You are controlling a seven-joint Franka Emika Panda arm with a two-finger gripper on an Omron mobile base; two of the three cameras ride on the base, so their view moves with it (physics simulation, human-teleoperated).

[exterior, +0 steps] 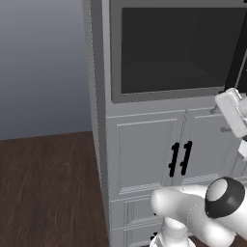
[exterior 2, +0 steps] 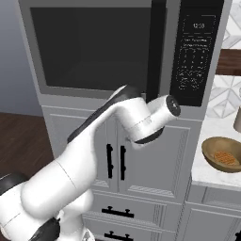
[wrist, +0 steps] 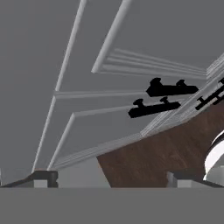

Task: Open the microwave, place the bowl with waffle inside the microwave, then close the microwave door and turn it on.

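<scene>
Gripper (wrist: 111,177) jaws wide, empty, aimed at cupboard doors (wrist: 109,96); microwave door handle (exterior 2: 156,47), long axis vert., lies approx 12 o'clock above hand.

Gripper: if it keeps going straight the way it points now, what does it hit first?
Likely the grey cupboard door below the microwave; the open gripper faces its panel, the floor lower in line. Depth is unclear.

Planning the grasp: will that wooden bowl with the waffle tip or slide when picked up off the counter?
The bowl looks wide and shallow, so tipping seems unlikely. It appears rigid wood, probably light for its size. The waffle lies loose inside and could slide if the bowl tilts. The smooth rounded wall may slip in a pinch on the rim.
</scene>
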